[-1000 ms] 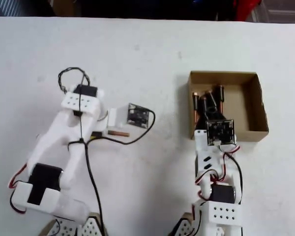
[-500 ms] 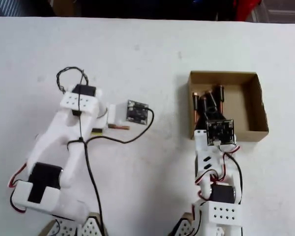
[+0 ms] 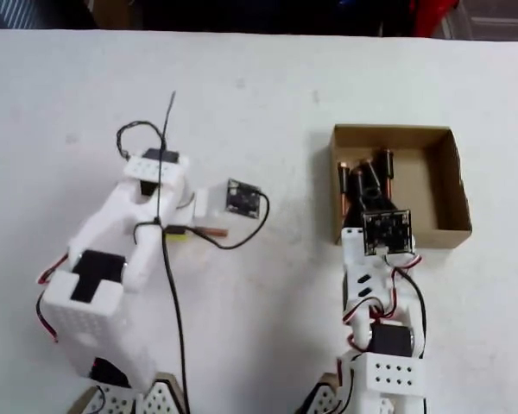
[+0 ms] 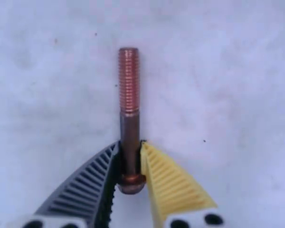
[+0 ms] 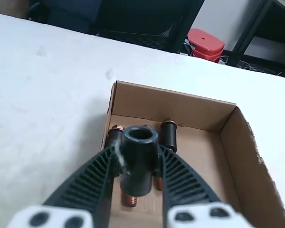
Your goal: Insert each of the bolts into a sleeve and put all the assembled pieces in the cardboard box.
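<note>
Jaws of the left gripper [image 4: 129, 153] clamp the copper bolt [image 4: 128, 90] near its head, above the table [image 4: 228, 71]. We log the right gripper [image 5: 137, 156] clamped on a black sleeve [image 5: 140, 142] over the cardboard box [image 5: 180, 107]. It partly hides the assembled pieces [image 5: 169, 133] below.

**Left gripper** [image 4: 129, 148], closed on the bolt [image 4: 128, 90]
- Ahead of the tips: the bolt's shank takes up the centre line.
- Either side of the shank: bare table [image 4: 228, 71], room to pass.
- Past the bolt's far end: bare table.

**Right gripper** [image 5: 137, 154], closed on the sleeve [image 5: 140, 142], over the cardboard box [image 5: 180, 107]
- Ahead: the box's far wall.
- Its left: a side wall, just beside the finger.
- Its right: bare box floor, then the other side wall, well apart.
- Under and just ahead of the tips: assembled pieces [image 5: 168, 133] lying on the floor.
- The box top is open.
</note>
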`<state>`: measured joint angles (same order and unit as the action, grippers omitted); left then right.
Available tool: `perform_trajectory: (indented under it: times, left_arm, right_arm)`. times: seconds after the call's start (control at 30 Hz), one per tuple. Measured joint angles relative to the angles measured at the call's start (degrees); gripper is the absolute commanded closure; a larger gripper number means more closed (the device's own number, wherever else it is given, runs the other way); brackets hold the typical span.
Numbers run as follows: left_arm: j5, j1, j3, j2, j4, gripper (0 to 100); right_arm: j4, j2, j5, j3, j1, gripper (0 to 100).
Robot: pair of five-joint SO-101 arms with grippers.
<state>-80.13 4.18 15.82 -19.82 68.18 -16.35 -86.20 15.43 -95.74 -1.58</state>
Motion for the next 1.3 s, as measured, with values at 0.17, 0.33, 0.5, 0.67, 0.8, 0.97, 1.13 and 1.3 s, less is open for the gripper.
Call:
perform_trajectory:
  times: [0.17,0.33,0.5,0.67,0.8,0.97,1.13,1.3]
  left_arm:
    - [-0.1,-0.1,-3.4,-0.7,5.1,90]
    - [-0.1,-0.1,-6.9,-0.7,9.9,90]
    - [-0.1,-0.1,-9.3,-0.7,12.2,90]
    - [-0.1,-0.1,-13.4,-0.7,16.5,91]
    - [0.4,-0.1,-19.3,-0.7,23.2,91]
    - [12.1,0.5,-27.7,-0.7,31.9,91]
    - [39.4,5.1,-33.0,-0.7,32.8,91]
    - [69.8,9.3,-34.0,-0.7,33.1,91]
  right_arm:
    - [0.0,0.0,0.0,0.0,0.1,98.1]
    - [0.0,0.0,0.0,0.0,0.1,98.1]
    - [0.0,0.0,0.0,0.0,0.0,98.1]
    - [0.0,0.0,0.0,0.0,0.0,98.1]
    - [0.0,0.0,0.0,0.0,0.0,98.1]
    - [0.0,0.0,0.0,0.0,0.0,98.1]
    - [0.0,0.0,0.0,0.0,0.1,98.1]
    - [0.0,0.0,0.0,0.0,0.1,98.1]
